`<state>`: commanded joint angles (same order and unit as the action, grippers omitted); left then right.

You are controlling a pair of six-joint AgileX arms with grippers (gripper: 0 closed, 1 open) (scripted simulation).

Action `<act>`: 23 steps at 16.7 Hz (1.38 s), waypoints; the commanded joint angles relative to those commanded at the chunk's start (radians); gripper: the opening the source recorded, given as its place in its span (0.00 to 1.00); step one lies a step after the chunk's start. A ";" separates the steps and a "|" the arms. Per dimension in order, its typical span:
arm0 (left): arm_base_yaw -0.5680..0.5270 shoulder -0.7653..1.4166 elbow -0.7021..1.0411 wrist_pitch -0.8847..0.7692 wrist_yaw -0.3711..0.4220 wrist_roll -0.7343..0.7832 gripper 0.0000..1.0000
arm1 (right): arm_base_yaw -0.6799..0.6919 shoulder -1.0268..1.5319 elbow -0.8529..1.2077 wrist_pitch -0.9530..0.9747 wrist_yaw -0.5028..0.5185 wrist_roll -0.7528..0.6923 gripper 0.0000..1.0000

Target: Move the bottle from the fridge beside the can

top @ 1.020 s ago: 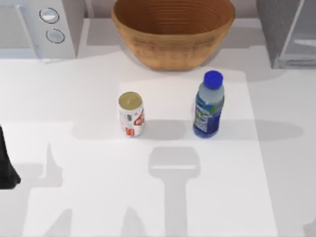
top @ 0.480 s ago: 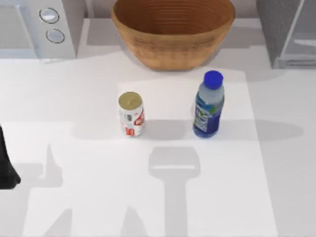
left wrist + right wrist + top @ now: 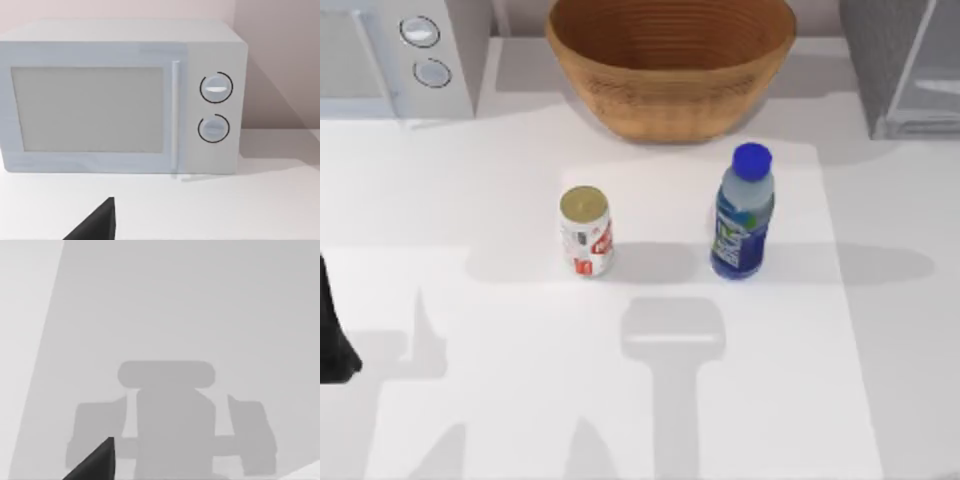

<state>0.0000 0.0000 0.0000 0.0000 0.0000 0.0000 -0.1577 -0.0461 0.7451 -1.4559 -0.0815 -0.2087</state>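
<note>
The bottle (image 3: 742, 212), clear with a blue cap and blue label, stands upright on the white table in the top view. The can (image 3: 585, 231), white with red marks and a gold top, stands upright to its left with a gap between them. The dark-grey speckled fridge (image 3: 885, 60) sits at the back right corner. Nothing holds either object. My left arm (image 3: 332, 335) is parked at the table's left edge, far from the can. A dark corner of my left gripper (image 3: 95, 225) faces the microwave. A dark corner of my right gripper (image 3: 95, 465) hangs over bare table and its own shadow.
A wicker basket (image 3: 670, 60) stands at the back centre, just behind the can and bottle. A white microwave (image 3: 395, 55) with two round knobs (image 3: 216, 88) occupies the back left. Arm shadows fall on the front half of the table (image 3: 520, 400).
</note>
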 joint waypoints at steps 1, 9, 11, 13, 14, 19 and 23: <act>0.000 0.000 0.000 0.000 0.000 0.000 1.00 | -0.058 0.061 0.023 0.001 -0.027 -0.062 1.00; 0.000 0.000 0.000 0.000 0.000 0.000 1.00 | -0.668 0.749 0.249 -0.012 -0.329 -0.742 1.00; 0.000 0.000 0.000 0.000 0.000 0.000 1.00 | -0.840 0.945 0.309 -0.018 -0.417 -0.933 1.00; 0.000 0.000 0.000 0.000 0.000 0.000 1.00 | -1.008 1.138 0.367 -0.023 -0.504 -1.122 1.00; 0.000 0.000 0.000 0.000 0.000 0.000 1.00 | -1.090 1.231 0.396 -0.026 -0.546 -1.213 1.00; 0.000 0.000 0.000 0.000 0.000 0.000 1.00 | -1.441 1.631 0.518 -0.035 -0.737 -1.610 1.00; 0.000 0.000 0.000 0.000 0.000 0.000 1.00 | -1.614 1.827 0.580 -0.037 -0.838 -1.807 1.00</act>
<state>0.0000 0.0000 0.0000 0.0000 0.0000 0.0000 -1.7720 1.7814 1.3248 -1.4932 -0.9191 -2.0161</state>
